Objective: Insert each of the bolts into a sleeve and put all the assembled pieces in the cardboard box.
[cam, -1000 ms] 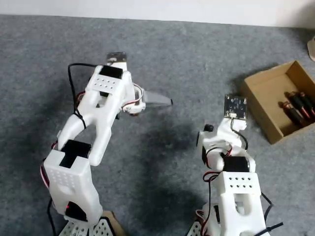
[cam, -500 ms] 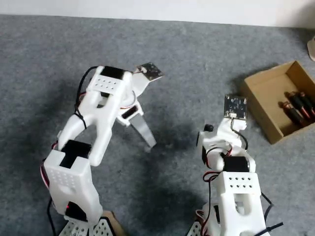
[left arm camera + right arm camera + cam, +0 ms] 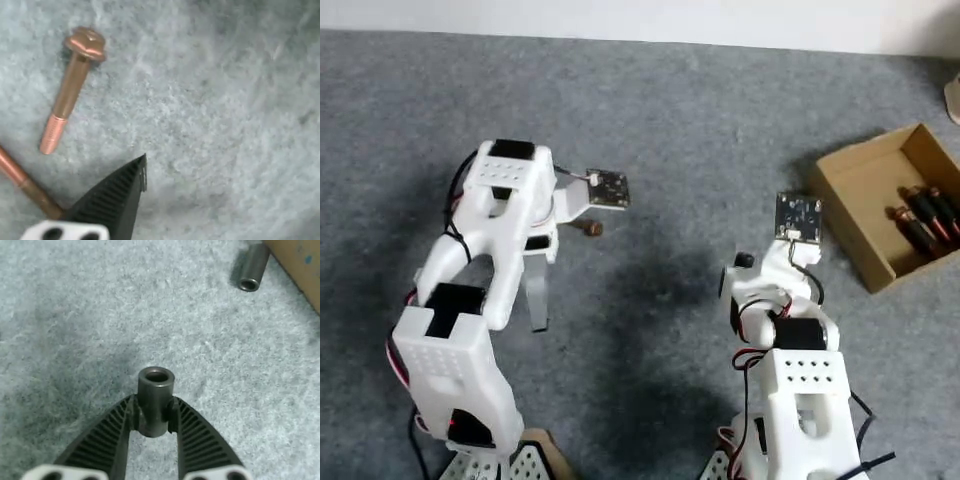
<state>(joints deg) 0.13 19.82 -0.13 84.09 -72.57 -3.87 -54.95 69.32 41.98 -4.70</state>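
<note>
Right hand (image 3: 152, 412) pinching a sleeve (image 3: 155, 397), well apart from the cardboard box (image 3: 840, 205). Left hand (image 3: 558, 270) spread over two bolts (image 3: 72, 90), farther from the box. Risk: the bolts lie close together, so I could snag both.

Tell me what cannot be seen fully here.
Left wrist view: the second bolt is cut off by the edge.
Right wrist view: the far sleeve is cut off by the edge; the right pincer hides part of the held sleeve.
High view: the cardboard box is cut off by the edge.
</note>
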